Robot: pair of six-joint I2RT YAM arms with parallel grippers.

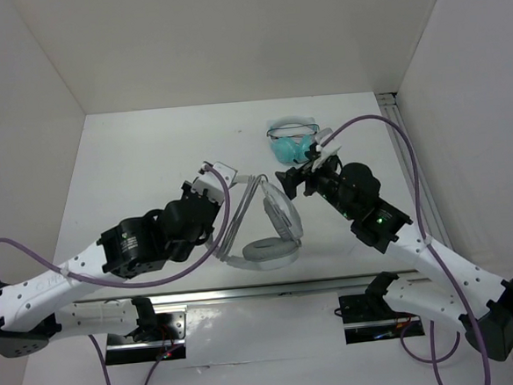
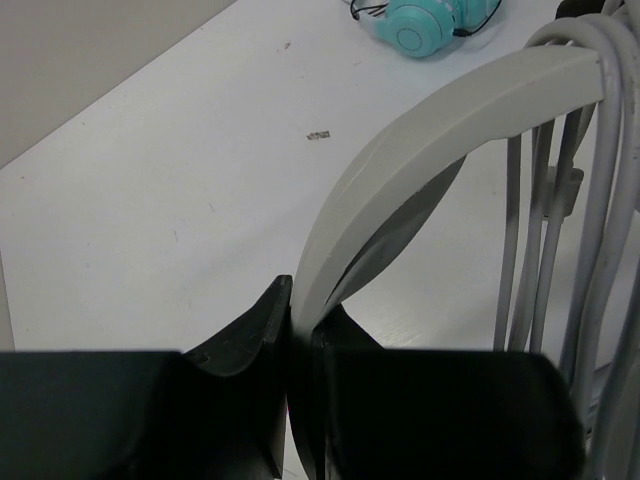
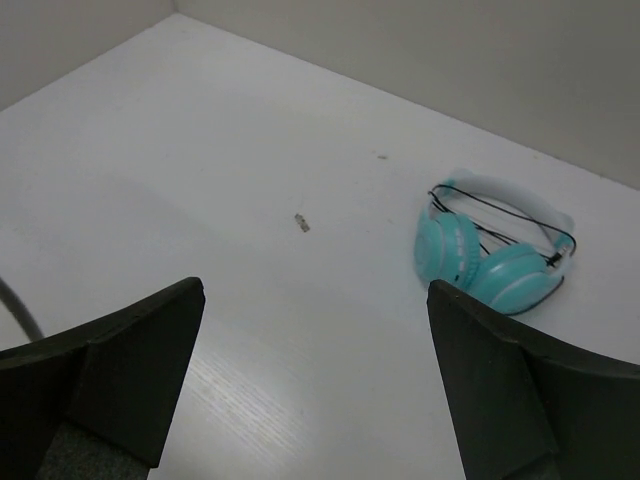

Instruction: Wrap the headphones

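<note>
Checking left gripper (image 2: 300,310), jaws?
Pinched narrow on the headphones (image 2: 430,130), headband sandwiched between them, cable (image 2: 605,200) loops hanging just beside the jaws.
Right gripper (image 3: 315,292)?
Jaws spread wide, table (image 3: 200,150) showing between them. Teal headphones (image 3: 490,255) lie beyond one finger, well apart.

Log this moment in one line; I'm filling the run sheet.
left gripper: shut on headphones headband | right gripper: open, empty | cable: draped over headband | teal headphones: lying apart
</note>
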